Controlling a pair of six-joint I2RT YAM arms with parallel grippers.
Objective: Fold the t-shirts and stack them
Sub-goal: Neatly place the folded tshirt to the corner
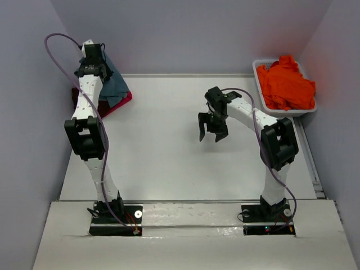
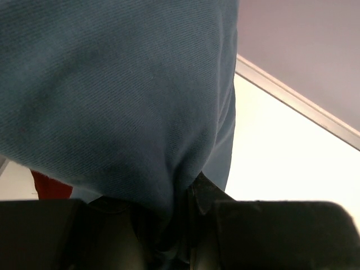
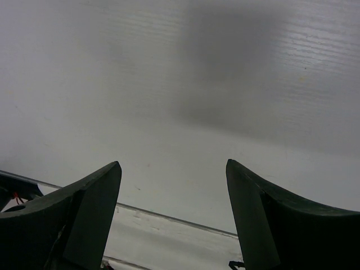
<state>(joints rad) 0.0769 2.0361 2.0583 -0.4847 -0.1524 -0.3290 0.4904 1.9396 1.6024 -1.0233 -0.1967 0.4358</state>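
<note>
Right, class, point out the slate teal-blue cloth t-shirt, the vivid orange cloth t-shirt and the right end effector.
Slate teal-blue cloth t-shirt (image 1: 116, 83): top external view, its draped middle.
Vivid orange cloth t-shirt (image 1: 287, 85): top external view, crumpled middle.
Right end effector (image 1: 211, 137): top external view, between open fingertips.

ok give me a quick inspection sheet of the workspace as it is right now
surface: white table, plain
job's things: teal-blue shirt hanging at the far left corner over a maroon shirt; orange shirts heaped in a white tub, far right
clutter: nothing seen
end effectors: left end effector shut on the teal-blue shirt; right end effector open, empty, above the table
cables: purple cables, one looping along each arm
surroundings: grey walls on three sides
</note>
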